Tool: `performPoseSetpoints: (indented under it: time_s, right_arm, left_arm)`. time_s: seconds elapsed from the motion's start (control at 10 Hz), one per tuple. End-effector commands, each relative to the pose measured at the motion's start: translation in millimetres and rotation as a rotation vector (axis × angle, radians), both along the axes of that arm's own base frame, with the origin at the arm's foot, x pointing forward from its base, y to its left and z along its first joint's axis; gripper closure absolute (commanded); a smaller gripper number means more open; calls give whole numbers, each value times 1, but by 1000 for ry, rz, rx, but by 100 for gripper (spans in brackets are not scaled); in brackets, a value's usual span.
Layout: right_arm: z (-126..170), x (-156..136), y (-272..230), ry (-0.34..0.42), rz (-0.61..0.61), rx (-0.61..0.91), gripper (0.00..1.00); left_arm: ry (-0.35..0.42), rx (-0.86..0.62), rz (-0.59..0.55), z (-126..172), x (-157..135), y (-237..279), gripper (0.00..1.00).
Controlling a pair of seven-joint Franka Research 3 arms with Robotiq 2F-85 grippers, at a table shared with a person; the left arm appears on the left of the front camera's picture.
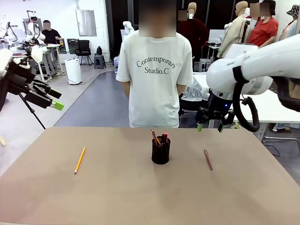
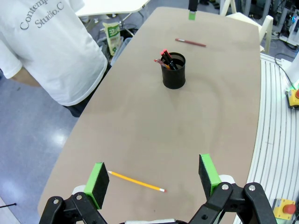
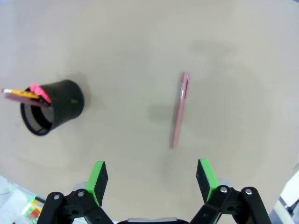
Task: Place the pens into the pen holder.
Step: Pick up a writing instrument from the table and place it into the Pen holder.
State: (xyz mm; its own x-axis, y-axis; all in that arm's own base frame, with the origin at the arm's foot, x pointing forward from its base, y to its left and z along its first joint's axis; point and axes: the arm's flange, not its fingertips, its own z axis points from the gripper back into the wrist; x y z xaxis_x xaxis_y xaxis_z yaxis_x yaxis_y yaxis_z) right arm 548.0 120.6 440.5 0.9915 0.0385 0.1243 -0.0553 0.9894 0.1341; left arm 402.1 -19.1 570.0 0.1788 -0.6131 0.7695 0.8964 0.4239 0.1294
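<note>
The black mesh pen holder (image 1: 161,151) stands mid-table with a red-capped pen (image 1: 164,137) and a pencil (image 1: 154,136) sticking out of it. On the left of the table lies a yellow-orange pencil (image 1: 79,160). A dull red-pink pen (image 1: 208,160) lies to the right of the holder. My left gripper (image 1: 51,101) hangs open off the table's left side, high up; its wrist view looks down on the yellow pencil (image 2: 136,181) between its fingers. My right gripper (image 1: 209,125) is open above the far right edge, and the pink pen (image 3: 179,109) lies below and ahead of it.
A person in a white T-shirt (image 1: 154,79) stands at the far edge behind the holder, hands out of sight. The brown table (image 1: 140,197) is bare around the three items. A white table (image 1: 276,110) stands off to the right.
</note>
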Motion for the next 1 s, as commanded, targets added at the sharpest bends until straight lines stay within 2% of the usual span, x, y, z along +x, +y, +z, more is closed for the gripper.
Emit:
performPoseSetpoints:
  time_s: [0.0, 0.2, 0.4, 0.5, 0.9]
  right_arm:
    - [-15, 18, -7, -1, -56, -33, 0]
    - [-40, 28, -1, -9, -99, -34, 0]
    - [-51, 37, -3, 1, -84, -16, 0]
    - [-50, 24, -7, 16, -60, 3, 0]
    - [-50, 24, -7, 16, -60, 3, 0]
  left_arm:
    - [5, 1, 0, 1, 0, 2, 0]
    - [5, 1, 0, 1, 0, 2, 0]
    - [5, 1, 0, 1, 0, 2, 0]
    - [5, 1, 0, 1, 0, 2, 0]
    - [5, 1, 0, 1, 0, 2, 0]
